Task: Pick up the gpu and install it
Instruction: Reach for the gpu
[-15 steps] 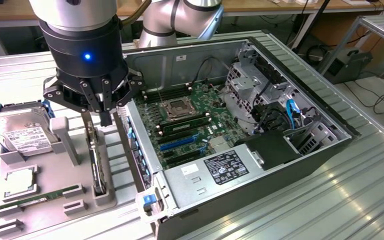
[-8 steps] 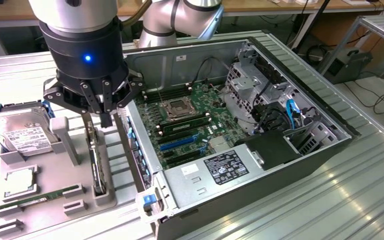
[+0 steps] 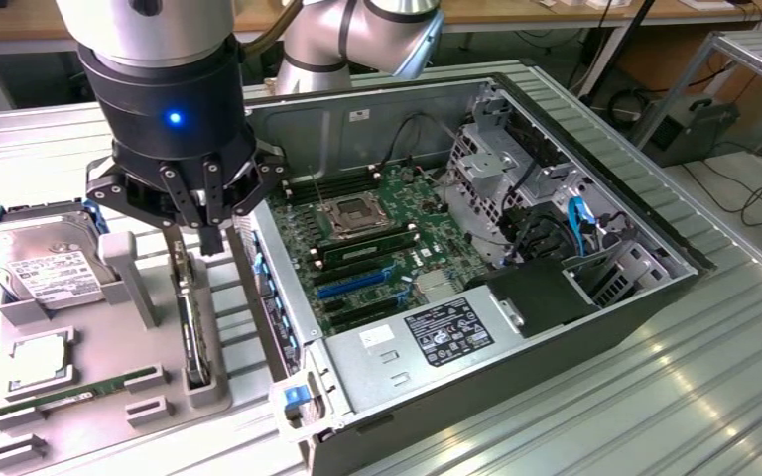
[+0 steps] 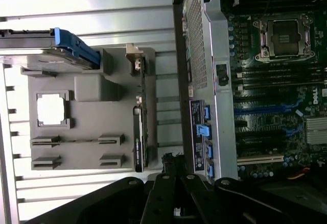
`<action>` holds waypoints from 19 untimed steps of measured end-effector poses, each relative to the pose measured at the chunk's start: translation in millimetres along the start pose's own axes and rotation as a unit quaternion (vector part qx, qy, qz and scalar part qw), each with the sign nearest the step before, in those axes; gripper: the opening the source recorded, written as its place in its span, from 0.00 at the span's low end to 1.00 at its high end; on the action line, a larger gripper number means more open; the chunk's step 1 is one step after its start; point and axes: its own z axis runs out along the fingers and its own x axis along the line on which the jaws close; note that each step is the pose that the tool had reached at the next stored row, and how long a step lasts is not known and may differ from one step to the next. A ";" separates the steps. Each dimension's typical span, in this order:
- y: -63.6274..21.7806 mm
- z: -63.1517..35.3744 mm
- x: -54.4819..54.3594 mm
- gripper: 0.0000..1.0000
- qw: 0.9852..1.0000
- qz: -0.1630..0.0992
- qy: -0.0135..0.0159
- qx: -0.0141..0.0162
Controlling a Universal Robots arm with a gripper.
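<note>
The gpu (image 3: 194,332) (image 4: 139,140), a thin dark card, stands on its long edge in a slot of the grey holder (image 3: 116,342), just beside the open computer case (image 3: 354,109).

Pincer (image 3: 209,236) held closed just above the gpu (image 3: 193,332).
The gpu is stood on edge in a grey holder (image 3: 96,426) on the surface (image 3: 698,397), beside the opened computer case (image 3: 354,114); a hard drive (image 3: 40,266) is seen nearby.

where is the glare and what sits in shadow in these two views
Exterior view: light glares off the ribbed metal table, while the motherboard is evenly lit. Wrist view: the square chip in the gray tray washes out white, and the gripper is a dark silhouette.
</note>
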 end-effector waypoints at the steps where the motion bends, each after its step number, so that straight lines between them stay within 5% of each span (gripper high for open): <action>1: -0.4 0.0 0.0 0.11 1.000 0.000 0.000 0.000; 19: -6.2 0.2 -0.3 0.11 1.000 0.000 0.000 0.000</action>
